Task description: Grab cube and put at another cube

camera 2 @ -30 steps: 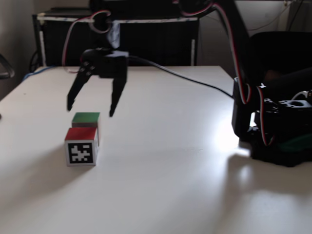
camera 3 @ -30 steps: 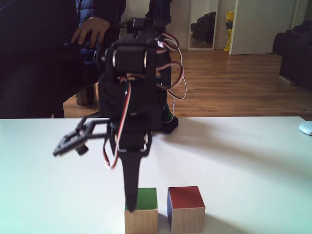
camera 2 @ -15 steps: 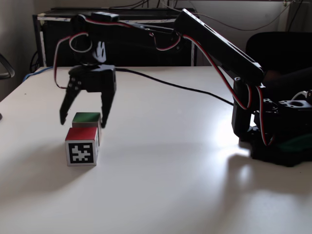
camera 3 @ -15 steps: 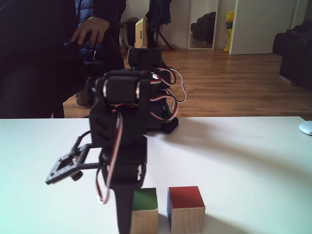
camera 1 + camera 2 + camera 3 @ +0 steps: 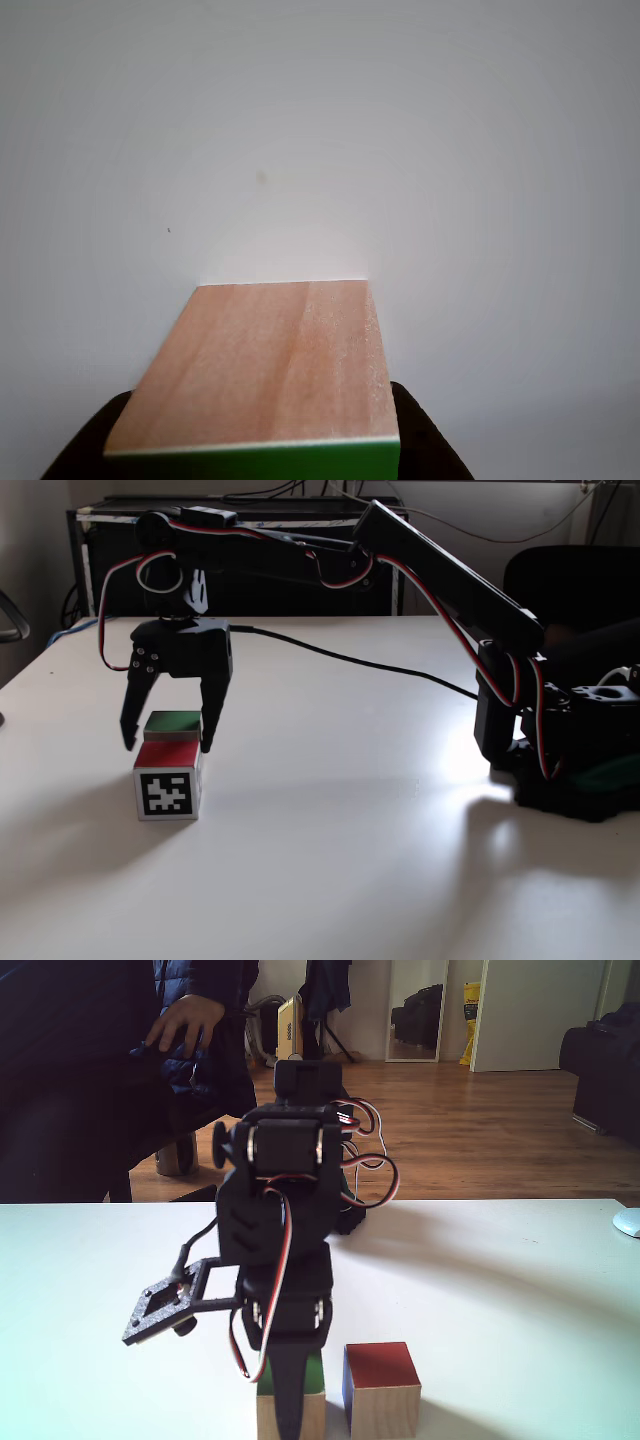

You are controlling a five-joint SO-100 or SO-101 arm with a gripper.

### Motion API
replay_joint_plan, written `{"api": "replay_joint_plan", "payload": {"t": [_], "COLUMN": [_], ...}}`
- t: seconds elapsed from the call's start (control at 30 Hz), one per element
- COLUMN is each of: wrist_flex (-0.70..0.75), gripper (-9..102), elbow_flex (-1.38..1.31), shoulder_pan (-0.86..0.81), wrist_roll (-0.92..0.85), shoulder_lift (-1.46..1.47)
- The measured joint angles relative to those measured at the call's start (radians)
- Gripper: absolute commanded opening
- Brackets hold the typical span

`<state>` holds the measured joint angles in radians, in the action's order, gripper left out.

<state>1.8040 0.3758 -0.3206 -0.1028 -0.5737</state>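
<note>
The cube [image 5: 173, 723], green face up, sits on the white table [image 5: 350, 810] directly behind another cube [image 5: 167, 791], which has a red top and a black-and-white marker face. My gripper [image 5: 166, 746] is open and lowered over the green-topped cube, one finger on each side of it. Seen from the opposite side, the cube [image 5: 318, 1392] stands left of another cube [image 5: 382, 1390], and my gripper [image 5: 290, 1410] covers part of its wooden face. In the other view the cube's wood-grain face [image 5: 270, 365] is close, with dark fingers [image 5: 425, 440] at both lower corners.
The arm's base [image 5: 570, 750] stands at the table's right side, and a black cable [image 5: 350, 655] runs across the tabletop behind the cubes. A person's hand [image 5: 190, 1020] rests beyond the table. A white object [image 5: 628, 1222] lies at the right edge.
My gripper has come down from above the cubes and shifted slightly left, so its open fingers now straddle the green-topped cube. Neither cube has moved.
</note>
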Motion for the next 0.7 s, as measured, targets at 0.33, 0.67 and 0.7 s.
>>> {"api": "replay_joint_plan", "payload": {"t": [0.33, 0.67, 0.7], "wrist_flex": [0.002, -0.005, -0.002], "gripper": [10, 10, 10], "elbow_flex": [-0.048, 0.032, 0.064], "shoulder_pan": [-0.009, -0.012, -0.006], "wrist_roll": [0.012, 0.049, 0.055], "shoulder_lift": [0.014, -0.077, -0.120]}}
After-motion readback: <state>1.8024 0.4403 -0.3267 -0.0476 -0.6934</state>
